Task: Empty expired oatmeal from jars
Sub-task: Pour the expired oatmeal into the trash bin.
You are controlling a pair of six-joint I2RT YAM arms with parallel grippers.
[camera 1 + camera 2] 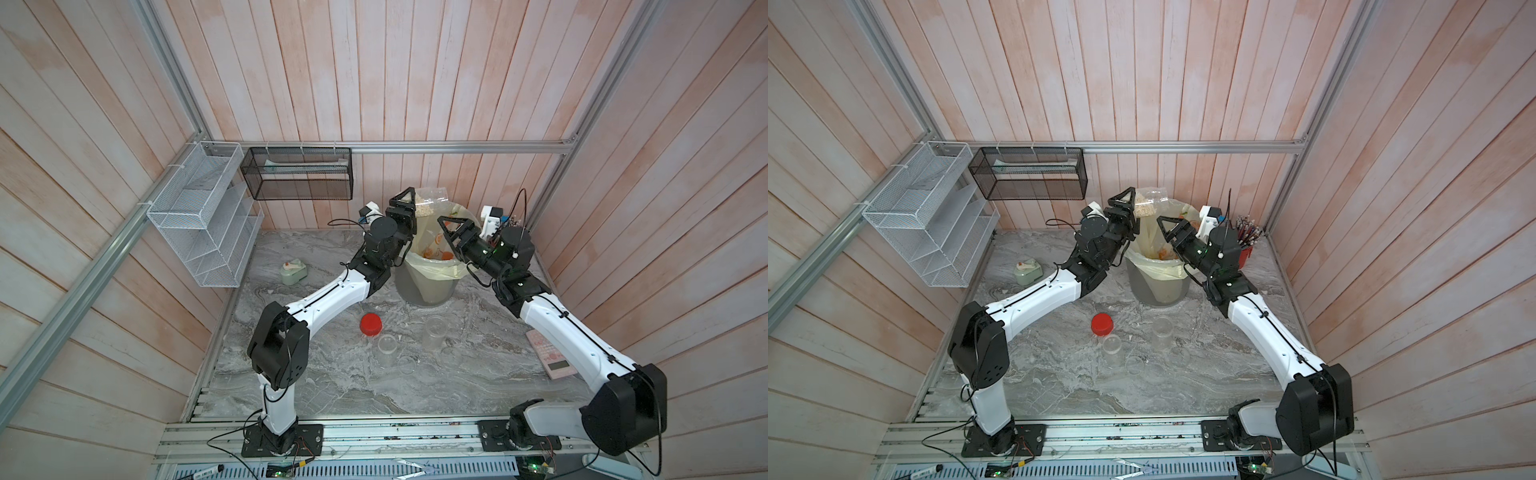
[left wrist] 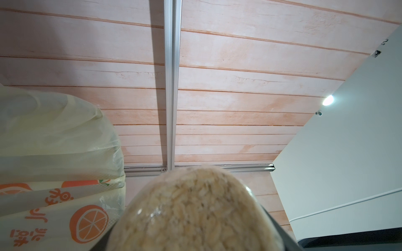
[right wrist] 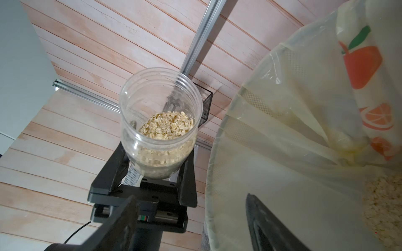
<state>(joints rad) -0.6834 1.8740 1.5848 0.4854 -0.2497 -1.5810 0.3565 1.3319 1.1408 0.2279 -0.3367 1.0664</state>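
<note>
Oatmeal (image 3: 166, 128) part-fills a lidless jar (image 3: 159, 104), upper centre in both top views, by the bin (image 1: 424, 286). Left jaws clamp the jar's base. Right jaws are parted and empty over the bin. Red-lidded jar (image 1: 370, 325) and clear jar (image 1: 435, 332) stand on the surface, lower centre.

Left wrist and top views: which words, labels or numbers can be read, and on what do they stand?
Orange-printed wrapper: orange Chinese characters, turned sideways, not legible enough to quote.
Pink device on the table: print too small to read.
Marker by the front rail: label too small to read.
</note>
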